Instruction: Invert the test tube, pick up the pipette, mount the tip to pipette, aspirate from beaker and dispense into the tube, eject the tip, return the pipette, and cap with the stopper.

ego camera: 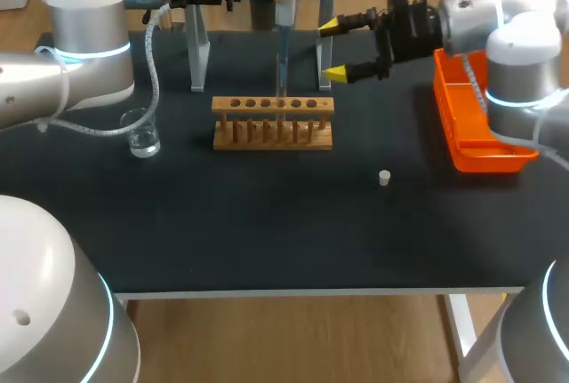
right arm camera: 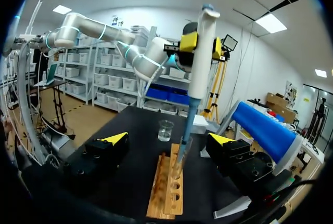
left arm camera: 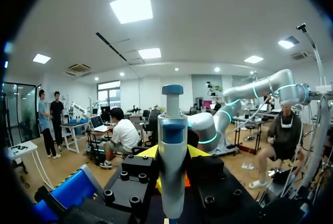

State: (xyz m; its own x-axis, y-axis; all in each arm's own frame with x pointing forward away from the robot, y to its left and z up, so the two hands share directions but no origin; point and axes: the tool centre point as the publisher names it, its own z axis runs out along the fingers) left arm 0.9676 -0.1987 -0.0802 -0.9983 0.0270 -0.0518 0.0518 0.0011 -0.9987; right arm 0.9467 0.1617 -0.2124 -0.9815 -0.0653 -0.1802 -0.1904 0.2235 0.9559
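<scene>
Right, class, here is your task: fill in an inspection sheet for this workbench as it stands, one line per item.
Surface: black table.
Job's things: pipette with its tip down in the test tube, which stands in the wooden rack; beaker apart from the rack, on the left arm's side; stopper loose on the table.
Clutter: orange tray at the table's right edge; metal stand behind the rack.
Grippers: left jaws shut on the pipette; right jaws open, touching nothing.
Cables: grey hose hangs from the left arm near the beaker.
Surroundings: nothing seen over the table.
</scene>
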